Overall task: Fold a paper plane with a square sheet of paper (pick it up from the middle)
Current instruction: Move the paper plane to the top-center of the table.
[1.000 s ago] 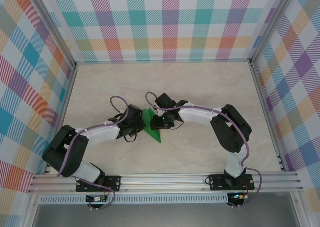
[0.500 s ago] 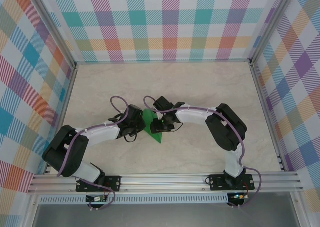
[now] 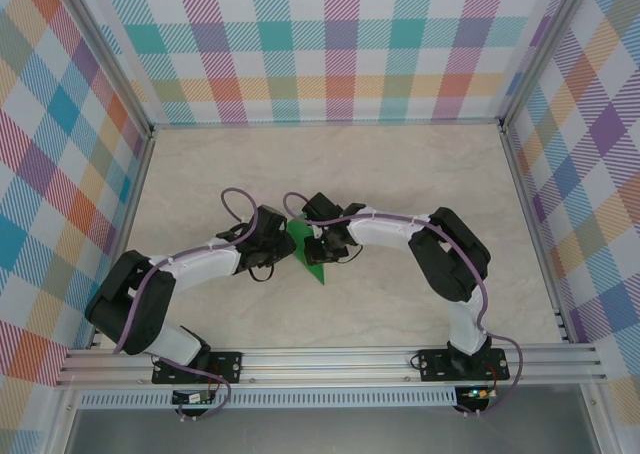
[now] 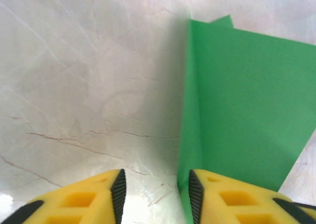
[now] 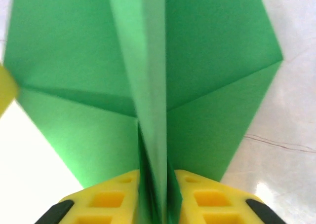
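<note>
The green sheet of paper (image 3: 309, 257) lies at the middle of the table, folded to a pointed shape with a raised centre crease (image 5: 148, 76) and two wing flaps. My right gripper (image 5: 155, 197) is shut on that upright crease, which passes between its yellow fingers (image 5: 212, 199). From above, the right gripper (image 3: 320, 242) sits over the paper's right side. My left gripper (image 4: 155, 189) is open with bare table between its jaws. Its right finger (image 4: 232, 199) rests against the paper's (image 4: 247, 95) left edge. In the top view the left gripper (image 3: 284, 248) stands just left of the paper.
The marble table (image 3: 400, 174) is walled by checkered panels (image 3: 330, 44) at the back and both sides. An aluminium rail (image 3: 330, 359) with the arm bases runs along the near edge. Open tabletop lies behind and to the right of the arms.
My left gripper has opened and let go of the paper's edge. The right gripper has shifted slightly left and closed on the centre crease.
</note>
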Tool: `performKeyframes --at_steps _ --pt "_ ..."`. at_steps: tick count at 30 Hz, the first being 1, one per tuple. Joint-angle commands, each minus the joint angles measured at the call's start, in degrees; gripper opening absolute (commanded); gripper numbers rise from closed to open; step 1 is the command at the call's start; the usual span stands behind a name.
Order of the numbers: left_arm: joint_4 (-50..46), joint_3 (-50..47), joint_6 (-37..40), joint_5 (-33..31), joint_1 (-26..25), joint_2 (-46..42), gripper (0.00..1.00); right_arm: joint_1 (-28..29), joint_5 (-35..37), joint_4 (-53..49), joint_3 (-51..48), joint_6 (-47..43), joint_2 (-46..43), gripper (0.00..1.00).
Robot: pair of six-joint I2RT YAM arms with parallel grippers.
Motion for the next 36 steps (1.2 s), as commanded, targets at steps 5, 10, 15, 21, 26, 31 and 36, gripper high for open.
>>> performKeyframes --at_steps 5,10,15,21,26,31,36 --pt "-14.0 5.1 0.4 -8.9 1.2 -3.5 0.72 0.5 11.1 -4.8 0.7 1.1 -3.5 0.11" --pt "-16.1 5.3 0.4 -11.3 1.3 -4.3 0.86 0.4 18.6 -7.3 0.5 2.5 -4.7 0.11" --pt "-16.4 5.2 0.4 -11.7 1.3 -4.4 0.95 0.4 20.6 -8.4 1.2 4.1 -2.5 0.12" --pt "-16.8 5.3 0.4 -11.9 1.3 -4.1 1.00 0.5 19.4 -7.5 1.5 5.4 -0.3 0.14" --pt "-17.5 5.6 0.4 -12.1 1.3 -3.9 1.00 0.5 19.3 -6.6 0.2 7.4 0.4 0.15" --pt "-17.9 5.9 0.5 -12.2 1.4 -3.5 1.00 0.5 20.3 -4.7 -2.5 9.7 0.8 0.15" --pt "-18.2 6.0 0.5 -12.1 1.4 -3.2 1.00 0.6 22.9 -3.4 -4.6 11.5 1.8 0.13"
